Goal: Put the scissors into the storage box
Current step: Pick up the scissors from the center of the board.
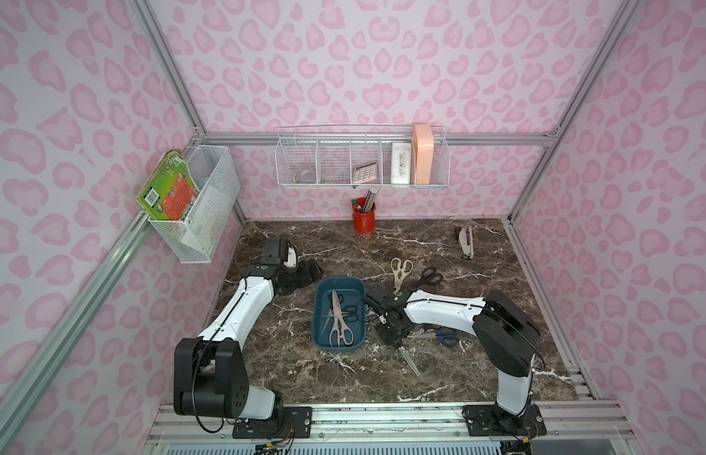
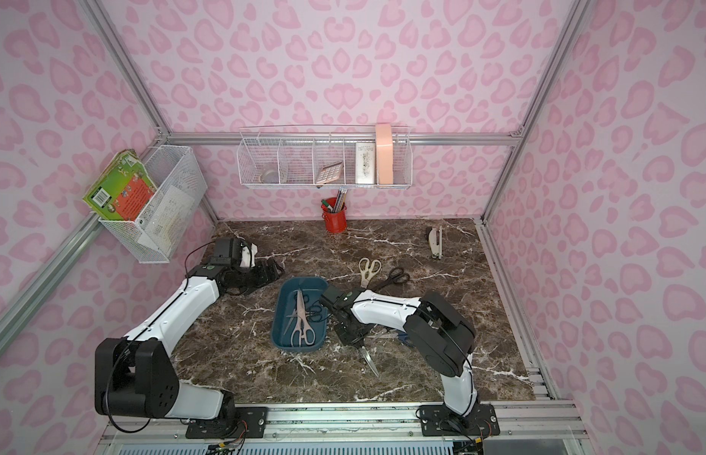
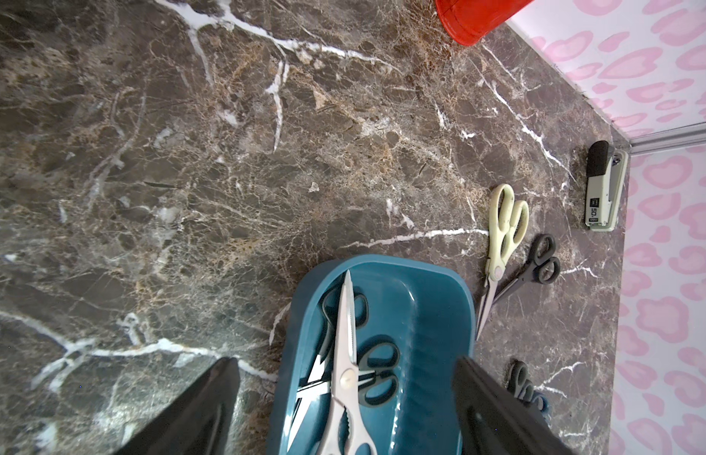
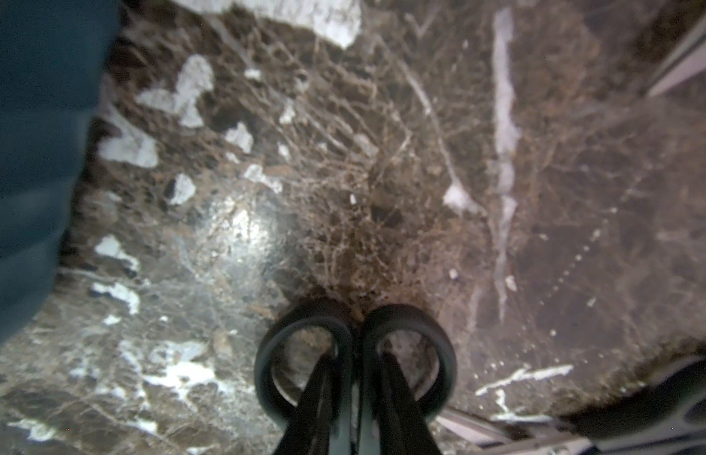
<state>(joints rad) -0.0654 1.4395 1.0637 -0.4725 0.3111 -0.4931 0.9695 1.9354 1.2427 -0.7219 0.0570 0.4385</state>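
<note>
Lying open is a wide stretch of table behind the storage box, and the right gripper is pinching its jaws onto black-handled scissors beside the box's right wall. The right arm is hiding part of the blue scissors; the left gripper is hanging with jaws spread. The box is holding silver scissors over smaller black pairs.

My left arm and right arm: white shells with small screws, boxy black joints, thin black cables, green wrist dots; left tool and right tool black.
</note>
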